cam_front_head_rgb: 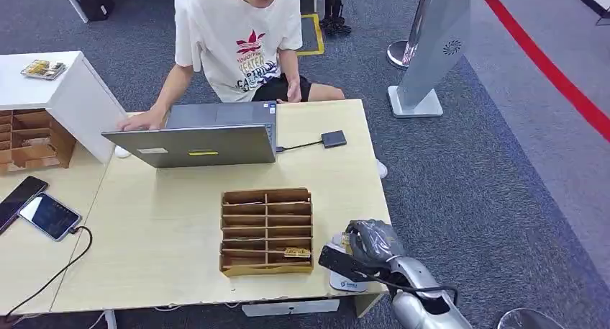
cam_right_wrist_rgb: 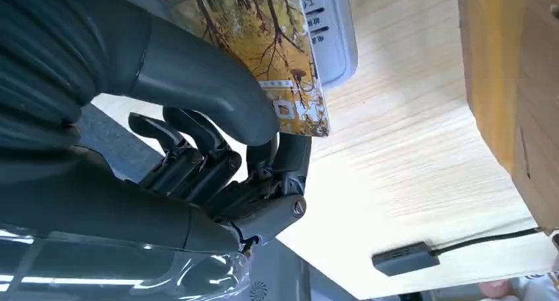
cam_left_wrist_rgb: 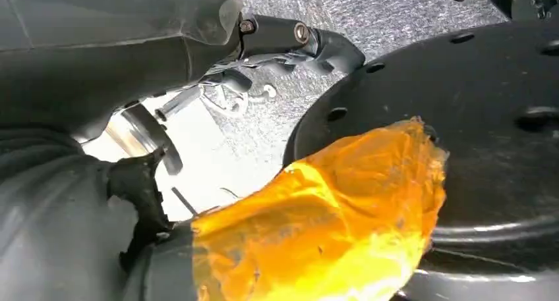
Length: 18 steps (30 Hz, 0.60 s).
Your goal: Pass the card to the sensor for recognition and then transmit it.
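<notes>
At the table's near right corner the right hand pinches a forest-print card between thumb and fingers, just over the white sensor. The left hand hangs low; I cannot tell how its fingers lie. Left of the sensor stands a wooden organiser. Farther off, a person works a laptop

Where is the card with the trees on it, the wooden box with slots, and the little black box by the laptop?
Tree-patterned card point(cam_right_wrist_rgb: 264, 44), right wrist view, printed face.
Slotted wooden box point(cam_front_head_rgb: 266, 198), head view, top rim.
Small black box point(cam_front_head_rgb: 334, 138), head view, top centre.
</notes>
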Available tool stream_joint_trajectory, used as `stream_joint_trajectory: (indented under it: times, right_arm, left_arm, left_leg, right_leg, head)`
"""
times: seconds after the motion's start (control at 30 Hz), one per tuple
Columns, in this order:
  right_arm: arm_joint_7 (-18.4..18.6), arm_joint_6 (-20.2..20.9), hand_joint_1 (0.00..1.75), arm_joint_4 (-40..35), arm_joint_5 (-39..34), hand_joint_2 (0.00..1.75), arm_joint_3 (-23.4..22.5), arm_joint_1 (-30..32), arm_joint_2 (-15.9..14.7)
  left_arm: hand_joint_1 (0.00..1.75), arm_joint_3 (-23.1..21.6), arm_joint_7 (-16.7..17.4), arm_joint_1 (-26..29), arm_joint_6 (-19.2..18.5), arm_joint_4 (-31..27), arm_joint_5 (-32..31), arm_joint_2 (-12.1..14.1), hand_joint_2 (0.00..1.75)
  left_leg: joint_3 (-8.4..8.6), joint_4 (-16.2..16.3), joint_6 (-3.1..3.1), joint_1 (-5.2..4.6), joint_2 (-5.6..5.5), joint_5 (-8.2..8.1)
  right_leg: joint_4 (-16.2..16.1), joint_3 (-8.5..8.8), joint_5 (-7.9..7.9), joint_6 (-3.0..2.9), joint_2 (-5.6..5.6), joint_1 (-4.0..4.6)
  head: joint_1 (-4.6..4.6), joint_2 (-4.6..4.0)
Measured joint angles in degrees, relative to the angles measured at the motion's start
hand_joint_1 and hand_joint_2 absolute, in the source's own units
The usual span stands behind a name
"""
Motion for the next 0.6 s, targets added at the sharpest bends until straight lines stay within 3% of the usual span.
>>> stream_joint_trajectory:
  times: [0.6]
  right_arm:
    - [-0.02, -0.02, 1.75, 0.24, -0.15, 1.75, 0.22, -0.29, -0.30]
  left_arm:
    - [0.00, 0.59, -0.26, 0.47, -0.28, 0.07, 0.00, 0.11, 0.00]
  left_leg:
    - [0.00, 0.00, 0.00, 0.00, 0.00, 0.00]
  right_leg:
    - [0.00, 0.00, 0.00, 0.00, 0.00, 0.00]
  head:
    - [0.00, 0.00]
